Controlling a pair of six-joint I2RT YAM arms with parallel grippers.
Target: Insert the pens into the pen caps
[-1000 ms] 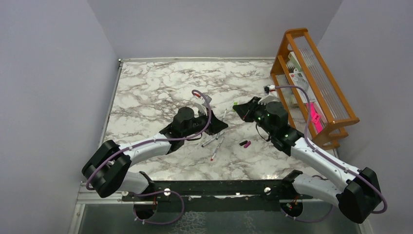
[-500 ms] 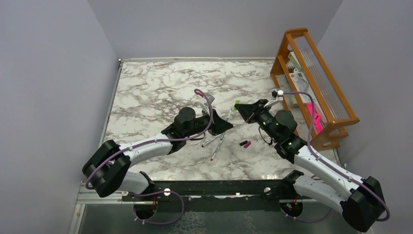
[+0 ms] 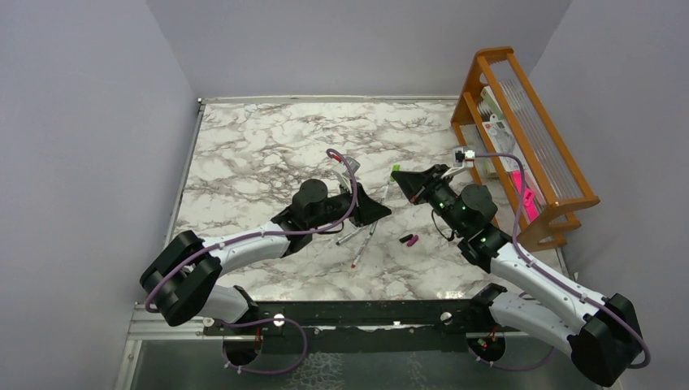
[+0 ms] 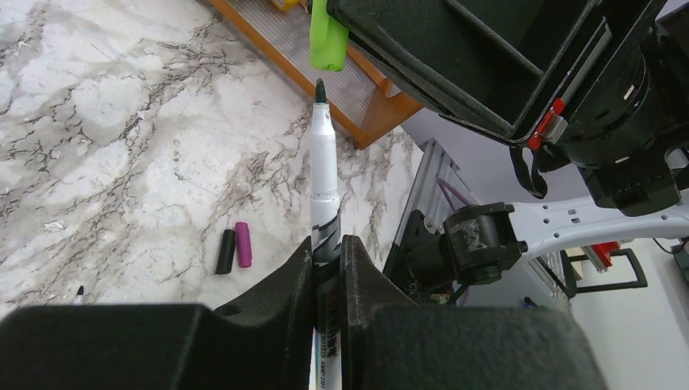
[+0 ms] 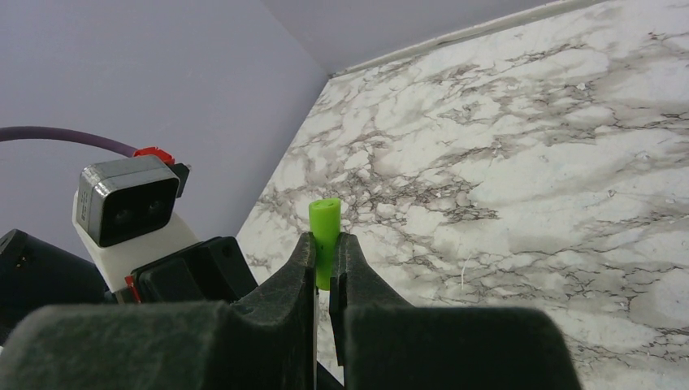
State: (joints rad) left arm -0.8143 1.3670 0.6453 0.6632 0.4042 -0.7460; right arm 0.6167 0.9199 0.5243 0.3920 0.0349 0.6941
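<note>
My left gripper (image 3: pixel 376 207) is shut on a silvery-grey pen (image 4: pixel 322 171), whose dark green tip points up at the green cap (image 4: pixel 327 36) just beyond it, with a small gap between them. My right gripper (image 3: pixel 404 180) is shut on that green cap (image 5: pixel 325 227), whose open end faces the left gripper. In the top view the cap (image 3: pixel 396 171) is just up and right of the left gripper. The black cap (image 3: pixel 404 238) and magenta cap (image 3: pixel 413 240) lie side by side on the marble. Two more pens (image 3: pixel 349 236) (image 3: pixel 361 244) lie below the left gripper.
A wooden rack (image 3: pixel 520 138) stands along the right wall with a flat pink tool (image 3: pixel 524 199) in it. The left wrist's camera housing (image 5: pixel 126 203) fills the lower left of the right wrist view. Open marble table (image 3: pixel 260 154) stretches to the back left.
The right gripper with the green cap has risen a little and turned slightly, still facing the left gripper. The left gripper with the pen has shifted slightly right toward it, leaving a small gap.
</note>
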